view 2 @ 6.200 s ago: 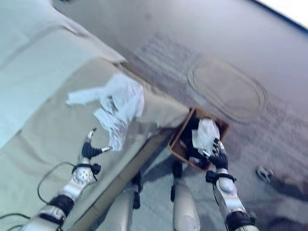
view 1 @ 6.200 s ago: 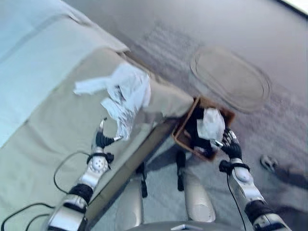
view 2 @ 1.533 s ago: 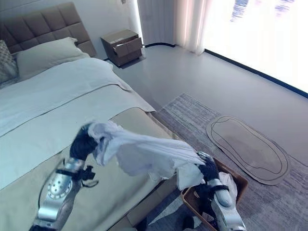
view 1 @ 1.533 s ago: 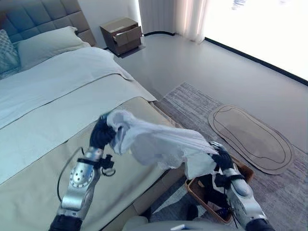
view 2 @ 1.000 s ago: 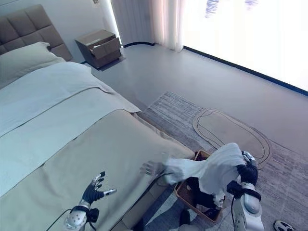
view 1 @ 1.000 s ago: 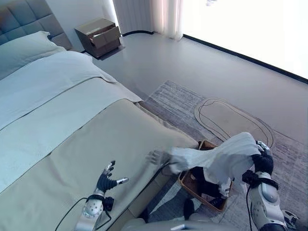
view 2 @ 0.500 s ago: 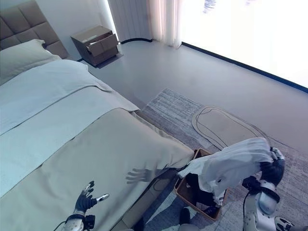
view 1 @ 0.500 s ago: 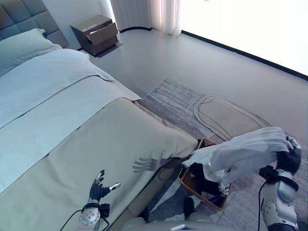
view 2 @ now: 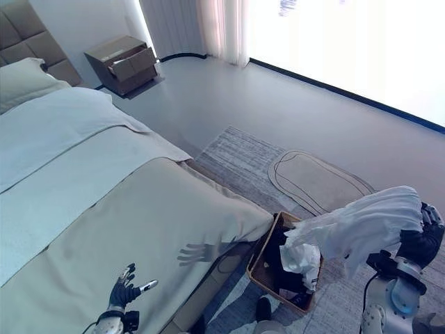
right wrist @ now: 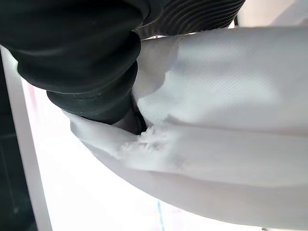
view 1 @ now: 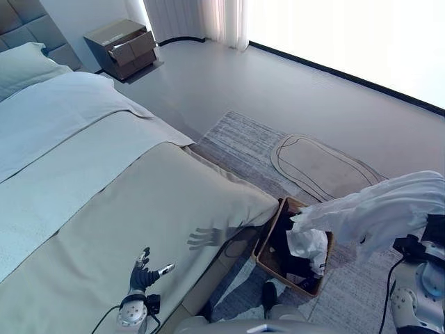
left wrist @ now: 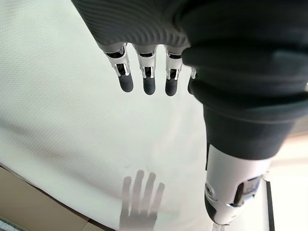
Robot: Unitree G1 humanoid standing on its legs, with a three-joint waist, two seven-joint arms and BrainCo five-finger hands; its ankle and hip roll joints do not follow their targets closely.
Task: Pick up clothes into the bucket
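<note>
Right now your right hand [view 2: 419, 243] grips the white crumpled cloth garment [view 2: 361, 224] above the brown rectangular basket [view 2: 260, 275]; left hand [view 1: 144, 275] splayed over the beige bed [view 1: 104, 223].

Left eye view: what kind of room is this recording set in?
A bedroom, most likely: a made bed with a pillow, a bedside cabinet by the wall, and a rug on the floor alongside.

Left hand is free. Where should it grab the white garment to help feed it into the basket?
Pinch the loose trailing end of the white garment that hangs over the basket, coming from the bed side. The right hand holds the far end high, so this end dangles free nearest the open left hand.
</note>
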